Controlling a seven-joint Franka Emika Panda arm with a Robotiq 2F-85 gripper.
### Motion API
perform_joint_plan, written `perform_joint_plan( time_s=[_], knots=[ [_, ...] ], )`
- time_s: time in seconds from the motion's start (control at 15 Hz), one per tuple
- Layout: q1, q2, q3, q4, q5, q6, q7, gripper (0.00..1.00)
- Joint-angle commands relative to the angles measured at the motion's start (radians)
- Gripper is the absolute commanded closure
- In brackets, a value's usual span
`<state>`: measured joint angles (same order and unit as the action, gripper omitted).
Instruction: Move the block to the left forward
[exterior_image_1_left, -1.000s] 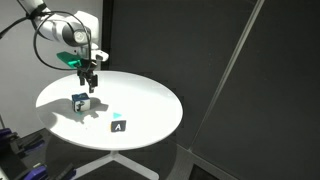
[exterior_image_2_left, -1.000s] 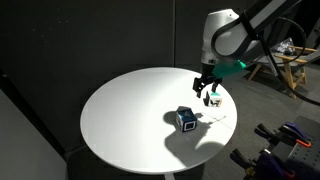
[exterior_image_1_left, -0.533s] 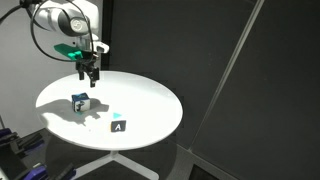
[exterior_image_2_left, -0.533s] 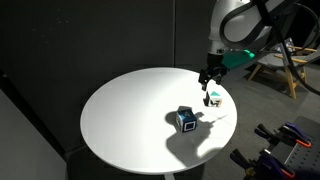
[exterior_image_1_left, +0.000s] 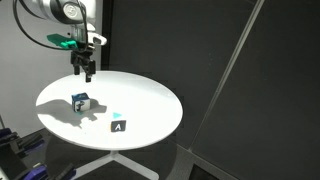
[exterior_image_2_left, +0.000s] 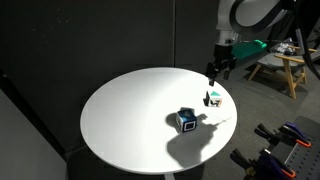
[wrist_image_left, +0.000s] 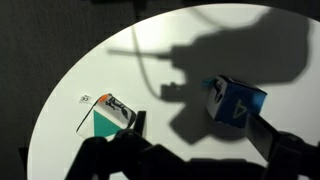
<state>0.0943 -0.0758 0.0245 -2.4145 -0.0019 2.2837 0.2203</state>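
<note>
The gripper is higher than a second ago: it has risen further above the round white table and now hangs in the air above the table's far edge in an exterior view. In the wrist view its two dark fingers stand well apart with nothing between them, so it is spread wide and empty. Its shadow falls across the tabletop around the block.

The block, light blue and white, has not shifted. It rests flat on the table, below the gripper and clear of it, near the edge on the arm's side. In an exterior view it sits a little in from the rim, with a dark face turned to the camera.

The black block with a white letter "A" lies apart from the blue one, near the edge closest to that camera. A small pale-green speck sits on its top face. In the wrist view the black block shows a green, white and orange face.

A wooden chair stands beyond the table.
</note>
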Motion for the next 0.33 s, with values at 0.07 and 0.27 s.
perform_joint_plan(
  time_s=[0.07,0.27],
  knots=[
    [-0.018,-0.017,0.016,-0.001,0.002,-0.018,-0.002,0.0],
    [-0.018,-0.023,0.016,-0.008,0.002,-0.018,-0.002,0.0]
  ],
)
